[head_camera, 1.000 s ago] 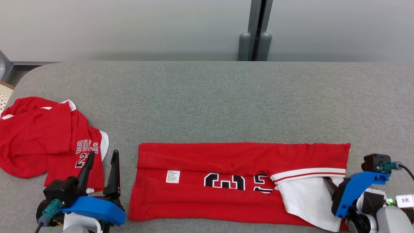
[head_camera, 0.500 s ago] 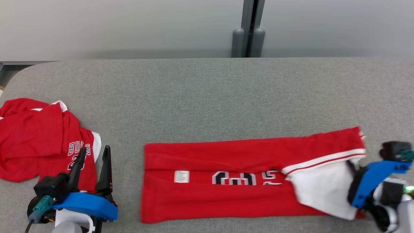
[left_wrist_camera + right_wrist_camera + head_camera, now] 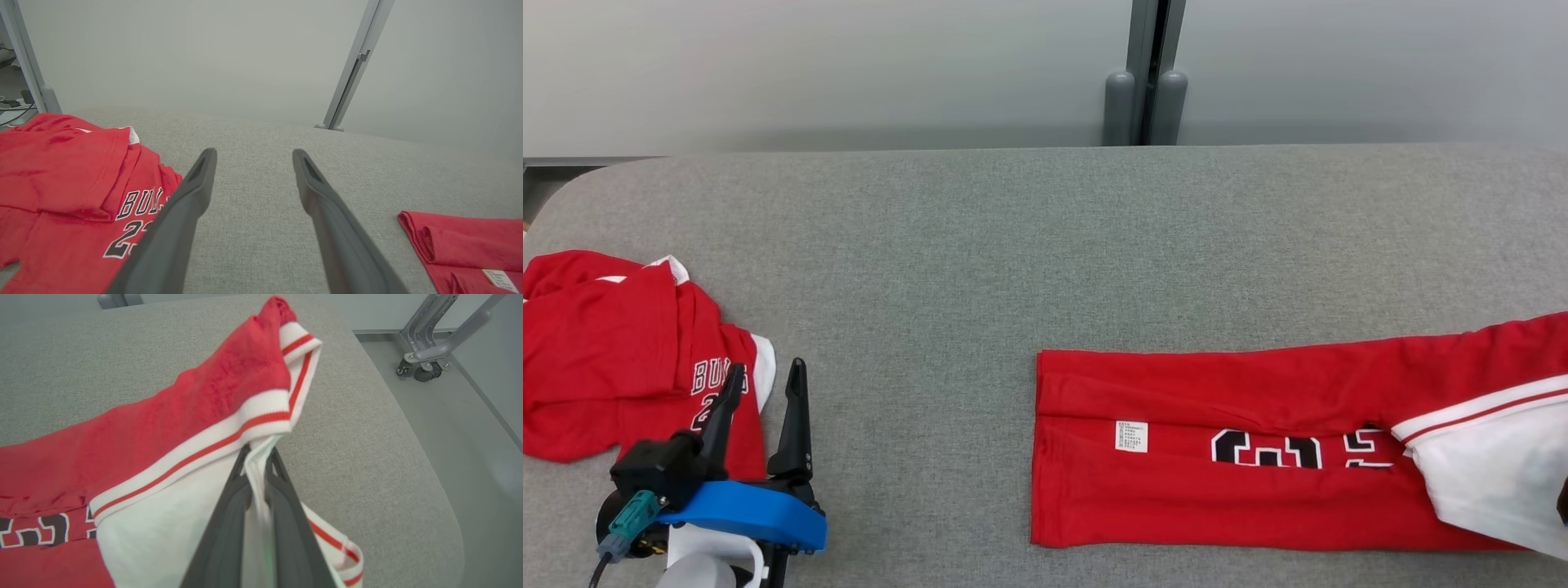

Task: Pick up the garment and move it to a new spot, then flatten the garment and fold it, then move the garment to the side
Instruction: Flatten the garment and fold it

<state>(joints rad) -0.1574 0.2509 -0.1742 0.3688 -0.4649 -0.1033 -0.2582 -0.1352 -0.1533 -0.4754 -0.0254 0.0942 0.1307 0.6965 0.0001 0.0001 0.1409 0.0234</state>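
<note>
A long, folded red jersey garment (image 3: 1241,457) with black-and-white numerals and a white, red-striped trim lies across the near right part of the grey fabric-covered bench (image 3: 1013,245). Its left edge sits square near the middle of the bench and its right end runs out past the right side of the head view. A small white care label (image 3: 1130,436) shows on the red cloth near that left edge. In the right wrist view the right pincer (image 3: 258,453) is squeezed nearly closed on a white fold of the garment (image 3: 184,428) just below the striped trim. The two dark fingers are pressed together with the cloth between them, and the trimmed end rises in a peak off the bench surface near the bench's rounded right edge. The left pincer (image 3: 766,367) is at the near left, its fingers spread wide and holding nothing, pointing toward the far side above bare bench. The garment's left edge (image 3: 470,245) lies well apart from it to the right, with grey cloth between them. Just to the left of the left pincer (image 3: 253,153) lies a second, crumpled red jersey (image 3: 613,351) with BULLS lettering; its near right corner is partly hidden behind the left finger in the head view.
</note>
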